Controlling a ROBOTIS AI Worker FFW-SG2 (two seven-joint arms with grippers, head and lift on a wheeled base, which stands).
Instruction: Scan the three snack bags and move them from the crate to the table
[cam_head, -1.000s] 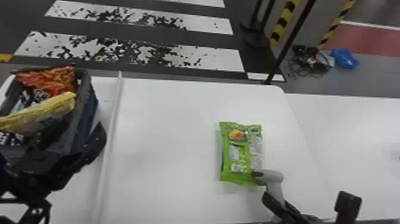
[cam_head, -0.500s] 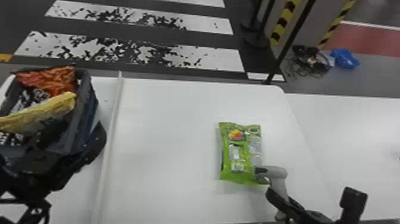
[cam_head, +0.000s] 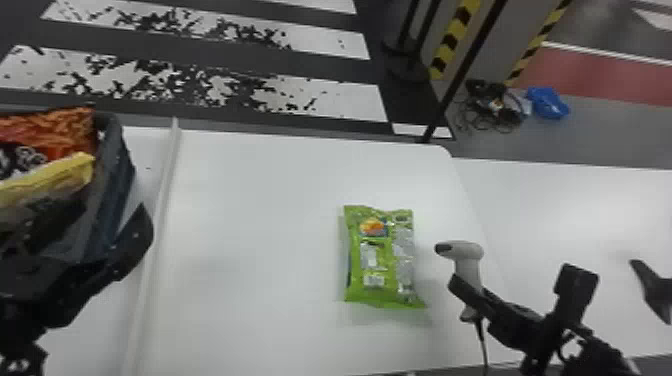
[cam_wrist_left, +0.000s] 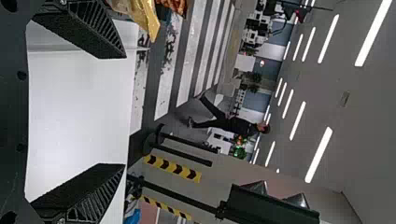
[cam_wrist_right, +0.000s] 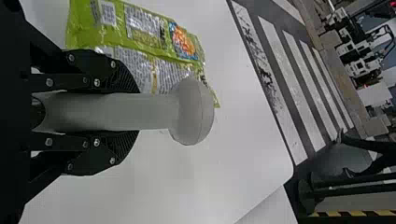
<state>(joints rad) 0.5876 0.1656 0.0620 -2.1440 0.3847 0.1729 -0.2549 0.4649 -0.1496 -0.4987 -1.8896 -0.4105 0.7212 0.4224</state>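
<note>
The green snack bag (cam_head: 382, 260) lies flat on the white table (cam_head: 260, 240). Just right of it, my right gripper (cam_head: 470, 295) is shut on the grey handheld scanner (cam_head: 469, 250), held by its handle. In the right wrist view the right gripper (cam_wrist_right: 133, 112) clasps that handle, and the scanner's rounded head (cam_wrist_right: 192, 112) overlaps the edge of the green bag (cam_wrist_right: 140, 32). An orange bag (cam_head: 55, 131) and a yellow bag (cam_head: 50, 175) stick out of the dark crate (cam_head: 112, 185). My left gripper (cam_head: 102, 212) is at the crate's near right part; in the left wrist view the left gripper (cam_wrist_left: 124, 111) stands open and empty.
A raised white strip (cam_head: 159, 220) crosses the table between crate and green bag. The scanner's cable (cam_head: 482, 345) hangs toward the near edge. A black object (cam_head: 652, 287) shows at the right edge. Behind the table stands a dark pole (cam_head: 462, 75).
The head view has turned slightly right. Against the green bag, the scanner in my right gripper has moved right and farther forward, off its near right corner. My left arm looks unmoved beside the crate.
</note>
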